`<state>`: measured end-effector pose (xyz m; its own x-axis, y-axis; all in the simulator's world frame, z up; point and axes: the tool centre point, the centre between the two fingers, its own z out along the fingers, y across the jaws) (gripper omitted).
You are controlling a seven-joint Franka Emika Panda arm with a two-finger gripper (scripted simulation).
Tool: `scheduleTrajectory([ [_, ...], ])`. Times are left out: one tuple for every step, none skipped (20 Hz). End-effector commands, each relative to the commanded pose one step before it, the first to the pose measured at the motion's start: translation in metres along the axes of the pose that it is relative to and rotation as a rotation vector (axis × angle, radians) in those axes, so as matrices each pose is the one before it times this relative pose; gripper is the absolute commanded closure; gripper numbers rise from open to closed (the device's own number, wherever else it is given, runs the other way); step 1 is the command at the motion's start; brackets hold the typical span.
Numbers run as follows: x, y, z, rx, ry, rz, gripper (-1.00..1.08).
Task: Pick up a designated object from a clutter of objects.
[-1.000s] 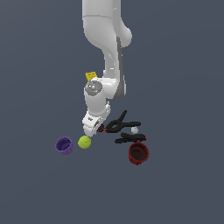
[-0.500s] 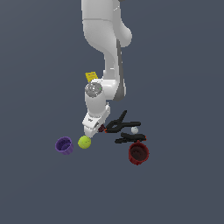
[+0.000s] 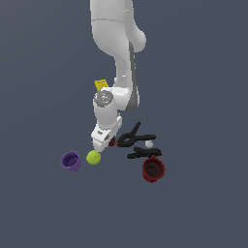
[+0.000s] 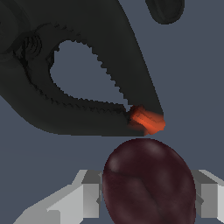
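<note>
**Plum ball between my fingers**

In wrist view the maroon plum-like ball [image 4: 148,181] sits between my fingers [image 4: 89,192], w/ both pads at its sides; my gripper [image 3: 100,142] looks clamped on it. Just behind it is the red tip of a black clamp [image 4: 92,65]. Farther off, ext. view: yellow-green ball [image 3: 93,157], purple cup [image 3: 71,161], dark red cup [image 3: 153,170].

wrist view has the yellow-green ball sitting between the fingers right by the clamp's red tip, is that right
Not quite. In the wrist view the thing between the fingers is the dark maroon plum-like ball, right by the black clamp's red tip. The yellow-green ball lies apart, beside the purple cup in the exterior view.
</note>
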<state>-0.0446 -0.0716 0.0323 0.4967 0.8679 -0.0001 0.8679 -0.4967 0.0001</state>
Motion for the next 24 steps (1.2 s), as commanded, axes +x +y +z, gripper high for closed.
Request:
scheduleTrajectory([
  [0.00033, 0.00110, -0.00597, -0.00137, 0.00050, 0.00001, 1.08],
  [0.00009, 0.00038, -0.00336, 0.00000, 0.00000, 0.00000, 1.08],
  [0.00011, 0.00044, -0.00390, 0.00000, 0.00000, 0.00000, 1.08],
  [0.00013, 0.00050, -0.00444, 0.00000, 0.00000, 0.00000, 1.08],
  [0.00014, 0.00057, -0.00497, 0.00000, 0.00000, 0.00000, 1.08],
  [0.00016, 0.00063, -0.00549, 0.00000, 0.00000, 0.00000, 1.08],
  [0.00017, 0.00069, -0.00600, 0.00000, 0.00000, 0.00000, 1.08],
  [0.00019, 0.00075, -0.00650, 0.00000, 0.00000, 0.00000, 1.08],
  [0.00020, 0.00081, -0.00699, 0.00000, 0.00000, 0.00000, 1.08],
  [0.00022, 0.00087, -0.00747, 0.00000, 0.00000, 0.00000, 1.08],
  [0.00024, 0.00093, -0.00794, 0.00000, 0.00000, 0.00000, 1.08],
  [0.00025, 0.00099, -0.00841, 0.00000, 0.00000, 0.00000, 1.08],
  [0.00027, 0.00105, -0.00887, 0.00000, 0.00000, 0.00000, 1.08],
  [0.00028, 0.00111, -0.00933, 0.00000, 0.00000, 0.00000, 1.08],
  [0.00038, 0.00120, -0.00955, 0.00046, -0.00010, -0.00014, 1.08],
  [0.00031, 0.00122, -0.01013, 0.00000, 0.00000, 0.00000, 1.08],
  [0.00032, 0.00123, -0.01011, 0.00000, 0.00000, 0.00000, 1.08],
  [0.00032, 0.00123, -0.01006, 0.00000, 0.00000, 0.00000, 1.08],
  [0.00032, 0.00124, -0.01002, 0.00000, 0.00000, 0.00000, 1.08],
  [0.00033, 0.00125, -0.00999, 0.00000, 0.00000, 0.00000, 1.08],
  [0.00033, 0.00126, -0.00997, 0.00000, 0.00000, 0.00000, 1.08],
  [0.00034, 0.00127, -0.00995, 0.00000, 0.00000, 0.00000, 1.08],
  [0.00034, 0.00128, -0.00993, 0.00000, 0.00000, 0.00000, 1.08],
  [0.00035, 0.00130, -0.00993, 0.00000, 0.00000, 0.00000, 1.08],
])
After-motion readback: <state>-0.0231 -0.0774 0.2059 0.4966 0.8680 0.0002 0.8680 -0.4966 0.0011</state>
